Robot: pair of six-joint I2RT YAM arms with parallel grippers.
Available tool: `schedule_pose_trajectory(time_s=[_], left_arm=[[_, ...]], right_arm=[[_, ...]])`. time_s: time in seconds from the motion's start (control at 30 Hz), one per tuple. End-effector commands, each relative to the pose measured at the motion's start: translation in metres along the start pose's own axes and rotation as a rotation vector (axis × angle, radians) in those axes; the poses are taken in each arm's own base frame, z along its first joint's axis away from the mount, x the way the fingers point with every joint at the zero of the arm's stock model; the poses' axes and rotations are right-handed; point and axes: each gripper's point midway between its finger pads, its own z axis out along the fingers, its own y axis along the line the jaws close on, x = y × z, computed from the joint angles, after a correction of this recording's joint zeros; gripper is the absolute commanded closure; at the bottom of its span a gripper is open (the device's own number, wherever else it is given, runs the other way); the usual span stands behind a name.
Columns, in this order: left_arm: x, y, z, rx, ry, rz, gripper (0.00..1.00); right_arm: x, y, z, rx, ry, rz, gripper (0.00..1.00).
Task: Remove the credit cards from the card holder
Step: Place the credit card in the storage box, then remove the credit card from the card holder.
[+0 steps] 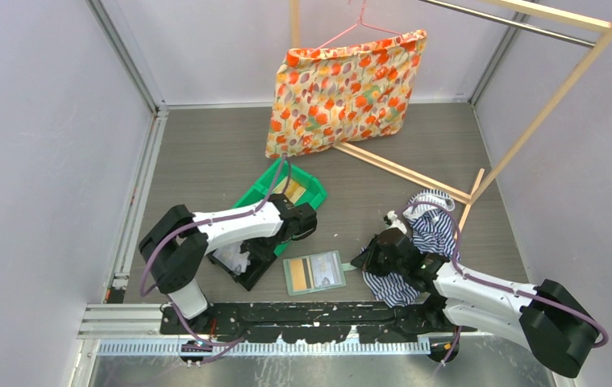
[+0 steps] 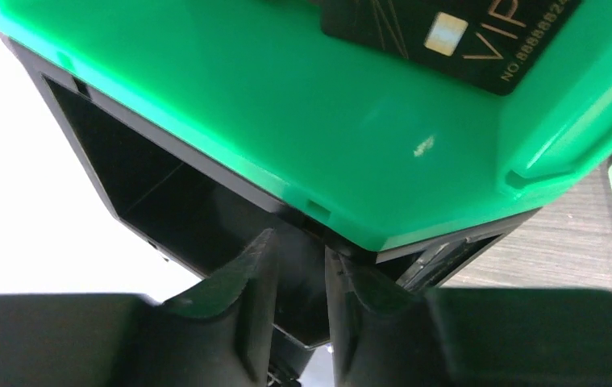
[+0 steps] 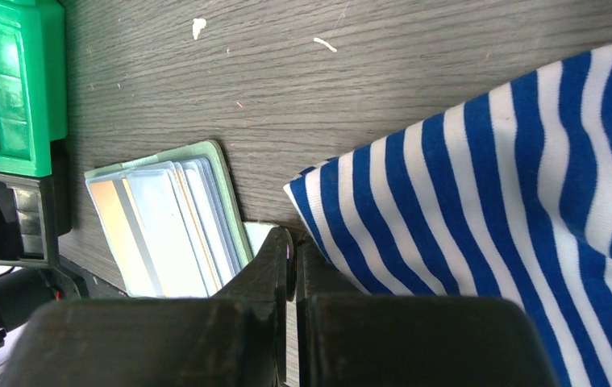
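The card holder (image 3: 216,161) was a soft sage-green wallet with rounded corners. It lay opened flat on the wood-grain counter (image 3: 367,72), inner face up, just left of the right end effector (image 3: 290,242). Its long axis ran across the counter toward that end effector, with the pale snap tab at the nearest end. The credit cards (image 3: 165,234) sat in its slots as thin, glossy rectangles, greyish-white and tan-gold. They were staggered in a row along that axis, their long edges lying across it.

The right end effector's black fingers were pressed together at the tab; whether they pinched it could not be told. A rumpled blue-and-white striped cloth (image 3: 512,177) lay against its right side, crowding the fingertips.

The left end effector (image 2: 299,242) hung with its fingers a narrow gap apart and nothing between them. Straight ahead of it was the corner of a hard, bright green plastic bin (image 2: 286,105), and a black card (image 2: 447,40) with gold VIP lettering lay flat in the bin. Beneath the bin's rim sat a boxy black tray (image 2: 149,185), right in front of the fingertips.

Well beyond both arms, a flowered orange fabric bag (image 1: 343,89) hung from a pink hanger on a pale wooden rack (image 1: 528,121).
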Motion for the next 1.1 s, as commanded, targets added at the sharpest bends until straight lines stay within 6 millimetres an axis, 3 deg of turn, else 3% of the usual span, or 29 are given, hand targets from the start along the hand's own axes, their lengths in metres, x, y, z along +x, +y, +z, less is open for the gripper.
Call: schedule_pose_trajectory(time_s=[0.0,0.07,0.17,0.33,0.47,0.57,0.7,0.83,1.07], left_arm=[[-0.001,-0.004,-0.011,0.038,0.005,-0.028,0.59],[0.0,-0.004,-0.017,0.057,-0.004,-0.039,0.52],[0.002,0.004,-0.033,0.071,-0.039,-0.056,0.51],[-0.014,0.01,-0.091,0.17,-0.219,-0.13,0.53],[-0.04,-0.027,-0.136,0.426,-0.367,-0.204,0.54],[-0.061,-0.068,-0.152,0.621,-0.427,-0.266,0.54],[-0.073,-0.098,-0.149,0.716,-0.438,-0.367,0.54],[-0.075,-0.121,-0.14,0.802,-0.427,-0.433,0.54],[-0.076,-0.142,-0.106,0.804,-0.393,-0.501,0.52]], right_arm=[[-0.001,-0.01,0.001,0.043,-0.008,-0.017,0.99],[-0.001,-0.011,0.001,0.047,-0.007,-0.018,0.99],[-0.001,-0.01,0.001,0.045,-0.009,-0.018,0.99],[-0.005,-0.01,-0.002,0.052,-0.02,-0.027,0.99],[-0.009,-0.013,-0.005,0.072,-0.041,-0.045,0.99],[-0.012,-0.013,-0.009,0.082,-0.049,-0.056,0.99],[-0.013,-0.014,-0.015,0.096,-0.045,-0.069,0.97],[-0.018,-0.011,-0.025,0.099,-0.052,-0.096,0.82],[-0.042,0.031,-0.048,0.034,-0.086,-0.161,0.55]])
